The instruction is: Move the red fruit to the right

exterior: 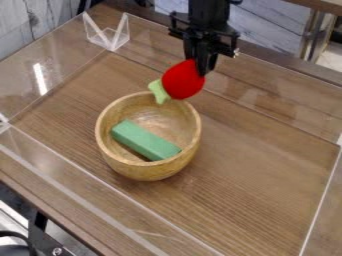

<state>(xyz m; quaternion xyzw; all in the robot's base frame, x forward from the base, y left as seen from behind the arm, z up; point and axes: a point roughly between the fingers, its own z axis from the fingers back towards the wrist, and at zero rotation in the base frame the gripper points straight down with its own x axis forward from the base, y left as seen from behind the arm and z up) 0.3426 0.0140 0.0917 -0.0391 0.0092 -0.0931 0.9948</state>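
The red fruit (183, 79) is a small red piece with a green leafy end pointing left. It hangs in the air above the far right rim of the wooden bowl (120, 165). My black gripper (205, 62) comes down from the top of the view and is shut on the fruit's upper right side. The fruit tilts down and to the left from the fingers. It touches neither the bowl nor the table.
A green rectangular block (143, 141) lies inside the bowl. The bowl stands on a wooden table (267, 160) enclosed by low clear walls. A clear stand (104, 33) sits at the back left. The table's right edge runs down the right side.
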